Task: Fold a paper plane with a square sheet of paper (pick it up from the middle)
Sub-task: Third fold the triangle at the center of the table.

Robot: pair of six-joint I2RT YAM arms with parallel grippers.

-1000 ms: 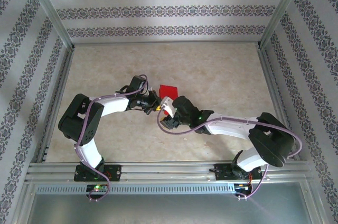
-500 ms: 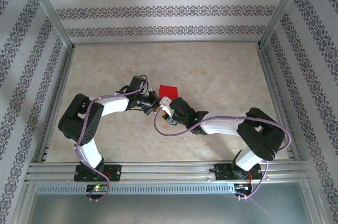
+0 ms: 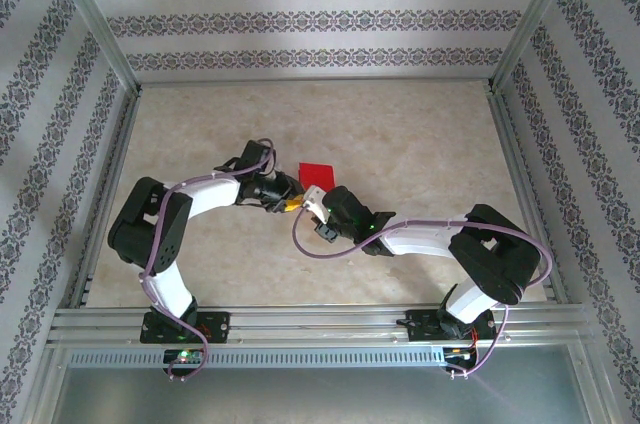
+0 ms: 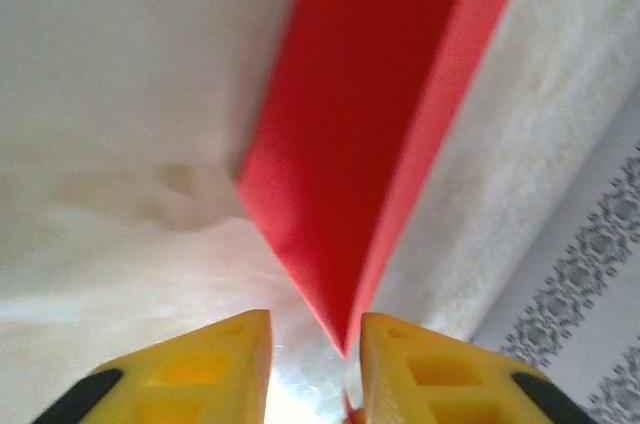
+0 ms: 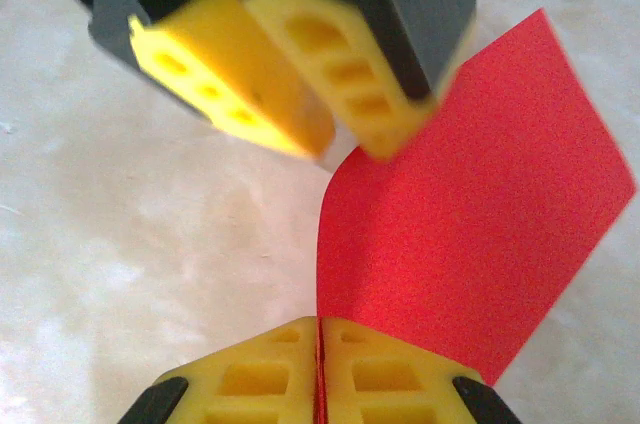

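Beige marbled table (image 3: 420, 134), patterned wallpaper walls (image 3: 300, 19) on 3 sides, aluminium rail (image 3: 320, 322) along near edge.

Top view: both arms reach in twd table centre and meet there.
- L arm (image 3: 165, 234): elbow bent out to the left, forearm running right, wrist low over table.
- R arm (image 3: 440, 239): elbow folded back at far right, forearm stretched left, wrist low.
- Red paper (image 3: 317, 171) approx mid-table, just beyond the two wrists, far side.

L wrist view: L claw (image 4: 315, 329) has jaws parted w/ a clear gap. Paper's pointed corner drops into that gap, close to the finger on the view's right. Contact w/ that finger: can't tell. Rest of paper rises away as a folded wedge, off the table.

R wrist view: R claw (image 5: 318, 324) closed tight on paper's near edge, a thin red line pinched betw the yellow fingers (image 5: 250, 379). Paper curls up from the pinch and fans out to the right, above the table. L claw sits opposite, tips just at paper's curled upper-left edge.
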